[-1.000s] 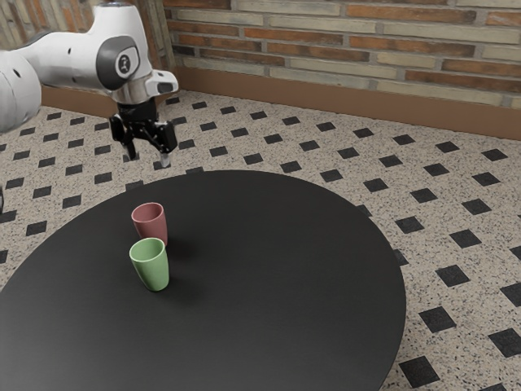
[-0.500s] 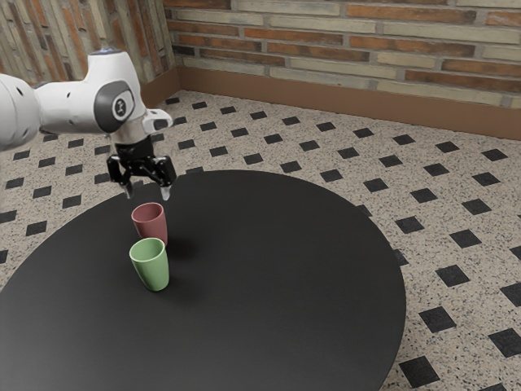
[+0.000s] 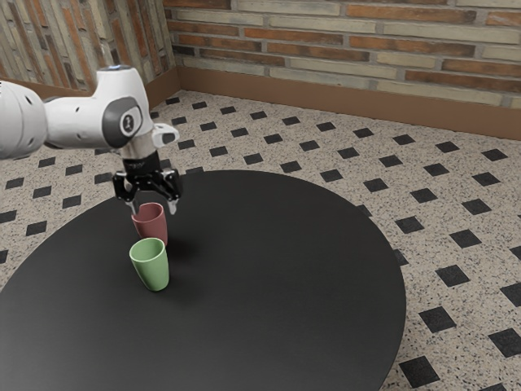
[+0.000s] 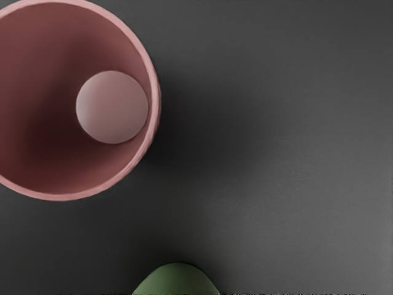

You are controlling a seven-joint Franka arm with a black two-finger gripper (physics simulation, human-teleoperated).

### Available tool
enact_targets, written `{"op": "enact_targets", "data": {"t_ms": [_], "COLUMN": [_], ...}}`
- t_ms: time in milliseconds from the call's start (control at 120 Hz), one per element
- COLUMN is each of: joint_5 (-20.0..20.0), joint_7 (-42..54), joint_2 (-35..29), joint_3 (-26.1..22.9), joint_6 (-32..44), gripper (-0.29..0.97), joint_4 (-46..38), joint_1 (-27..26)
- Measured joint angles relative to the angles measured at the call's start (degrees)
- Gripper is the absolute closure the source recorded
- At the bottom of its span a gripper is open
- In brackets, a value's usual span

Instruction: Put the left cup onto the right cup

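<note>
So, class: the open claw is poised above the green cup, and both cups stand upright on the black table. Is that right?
Not quite. The open claw is poised above the red cup, not the green cup, as the exterior view shows. Both cups do stand upright on the black table.

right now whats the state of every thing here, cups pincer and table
table: level, two cups standing on it
red cup: upright on the table, empty, not lifted
green cup: upright on the table, apart from the red cup, nothing stacked on it
pincer: open, poised above the red cup, not clamped on it
</note>
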Motion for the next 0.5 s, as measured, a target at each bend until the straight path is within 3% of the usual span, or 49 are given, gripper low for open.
{"op": "enact_targets", "data": {"t_ms": [500], "joint_5": [0.4], "joint_7": [-4.5], "joint_2": [3.0], "joint_3": [0.0], "joint_6": [1.2], "gripper": [0.16], "joint_4": [2.0], "joint_1": [0.2]}}
